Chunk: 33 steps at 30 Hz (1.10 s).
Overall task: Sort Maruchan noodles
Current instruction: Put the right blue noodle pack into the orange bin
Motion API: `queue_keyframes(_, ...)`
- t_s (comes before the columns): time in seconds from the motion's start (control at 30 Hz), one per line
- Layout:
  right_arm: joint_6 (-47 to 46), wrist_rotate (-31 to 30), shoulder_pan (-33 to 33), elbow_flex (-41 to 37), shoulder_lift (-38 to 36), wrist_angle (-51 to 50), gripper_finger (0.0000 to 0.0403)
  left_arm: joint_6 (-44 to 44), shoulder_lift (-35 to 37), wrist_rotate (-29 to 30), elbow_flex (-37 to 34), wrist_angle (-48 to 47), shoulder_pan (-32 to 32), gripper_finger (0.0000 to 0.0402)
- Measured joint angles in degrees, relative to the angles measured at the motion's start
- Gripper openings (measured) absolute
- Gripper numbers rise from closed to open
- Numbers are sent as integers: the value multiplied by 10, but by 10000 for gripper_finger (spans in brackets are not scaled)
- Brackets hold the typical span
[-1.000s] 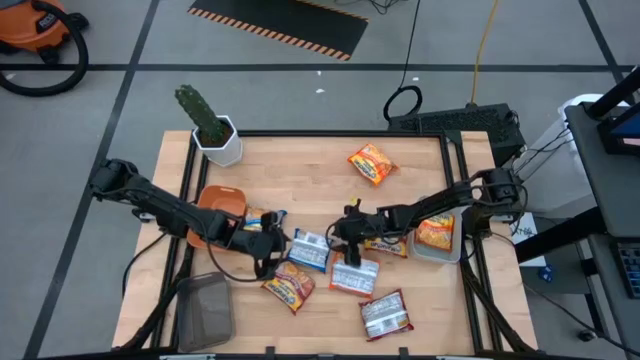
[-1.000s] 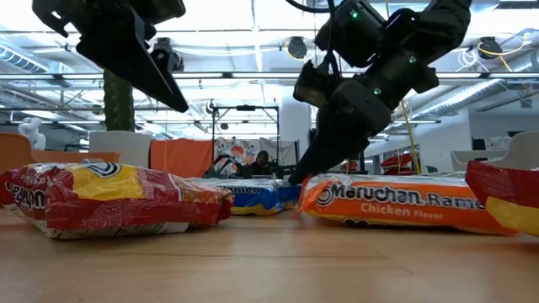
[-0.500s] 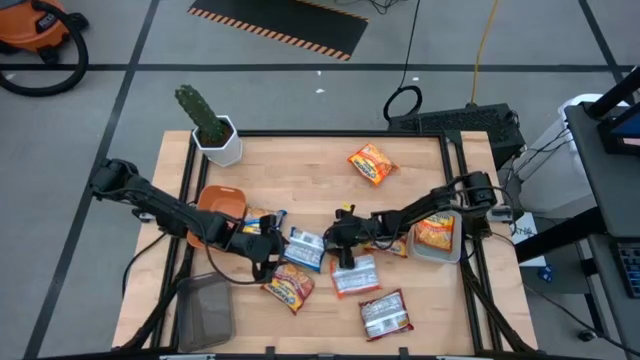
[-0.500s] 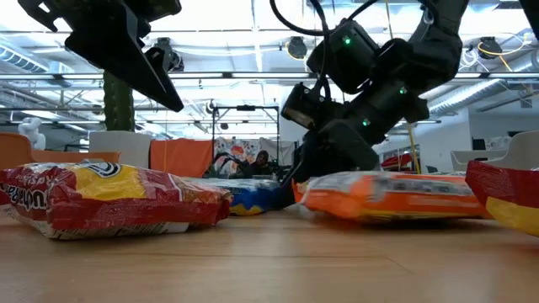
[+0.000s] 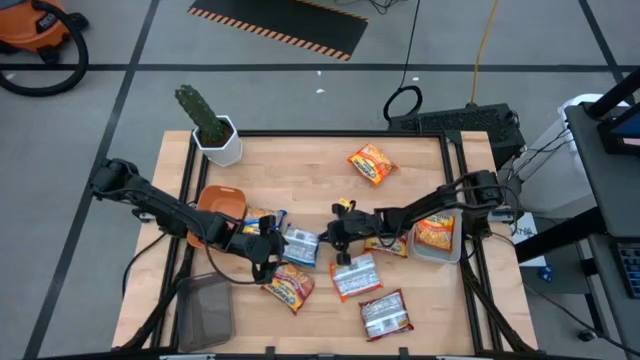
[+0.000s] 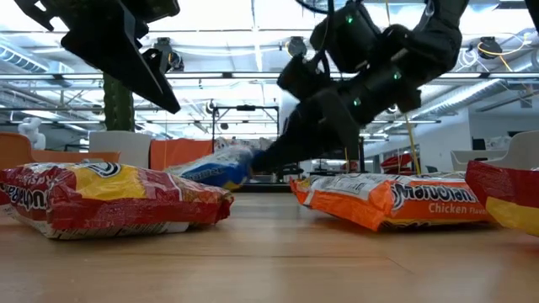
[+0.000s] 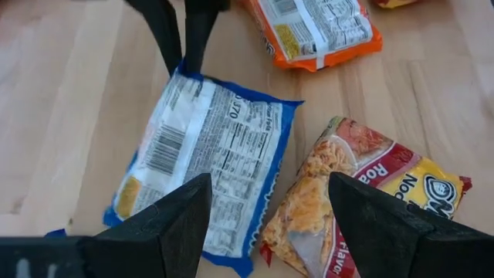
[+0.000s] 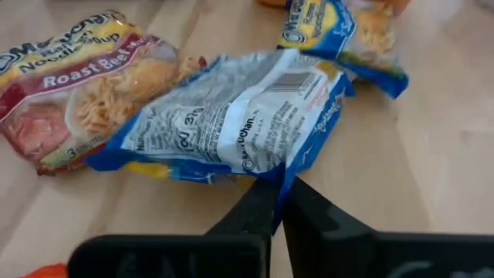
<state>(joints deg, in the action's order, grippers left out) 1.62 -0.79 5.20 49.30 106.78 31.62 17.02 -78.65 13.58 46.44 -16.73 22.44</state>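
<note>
My right gripper (image 5: 334, 235) sits just left of centre in the high view, its two dark fingers (image 8: 266, 202) pinched tight on the edge of a crinkly blue-and-white ramen packet (image 8: 231, 120), back label up. In the low view that packet (image 6: 215, 168) hangs tilted, one end raised off the pale wooden tabletop (image 5: 300, 175). My left gripper (image 5: 268, 243) hovers just left of it with fingers (image 7: 166, 224) spread wide, holding nothing. A dark red-and-yellow roast beef packet (image 7: 359, 193) lies beside the blue one, lower centre of the high view. An orange chicken-flavour packet (image 6: 392, 200) lies flat at right in the low view.
</note>
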Motion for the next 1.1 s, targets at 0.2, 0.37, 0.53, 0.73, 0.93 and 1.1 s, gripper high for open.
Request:
queue_keyframes(0.2, 12, -25, 0, -1, -51, -6, 9, 3, 0, 0, 0, 1, 16, 266)
queue_keyframes(0.37, 12, -33, 0, 0, -95, -13, 3, 2, 0, 2, 0, 3, 30, 266)
queue_keyframes(0.53, 12, -88, 8, 0, -134, -59, 3, 1, 0, 16, 0, 5, 42, 266)
queue_keyframes(0.73, 6, -107, 25, 0, -178, -79, 1, -1, 0, 20, 0, 42, 47, 266)
queue_keyframes(0.93, 8, -112, 46, 0, -204, -76, 1, 5, 0, 16, 0, 110, 49, 266)
queue_keyframes(1.1, -5, -115, 56, 0, -203, -62, 1, 13, 0, 15, 0, 179, 66, 266)
